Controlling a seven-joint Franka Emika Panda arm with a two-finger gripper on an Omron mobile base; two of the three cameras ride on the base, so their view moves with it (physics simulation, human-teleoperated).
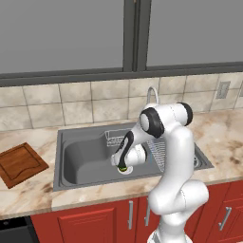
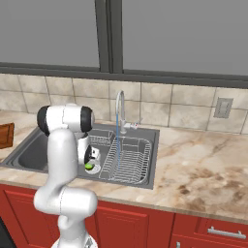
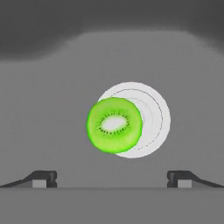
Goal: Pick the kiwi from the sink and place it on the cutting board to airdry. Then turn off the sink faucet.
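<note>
Left base: gripper (image 1: 123,168) lowered into sink (image 1: 80,163); cutting board (image 1: 20,163) seen bare on the left counter | Right base: water seen running from sink faucet (image 2: 120,112) | Hand: gripper spread wide, nothing held; kiwi (image 3: 114,125) lying partly over drain (image 3: 148,118); pick, placing and shut-off judged undone

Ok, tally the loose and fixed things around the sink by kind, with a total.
Kiwi: 1
Drain: 1
Sink faucet: 1
Wire racks: 2
Cutting board: 1
Wall outlet: 1
Total: 7
</note>
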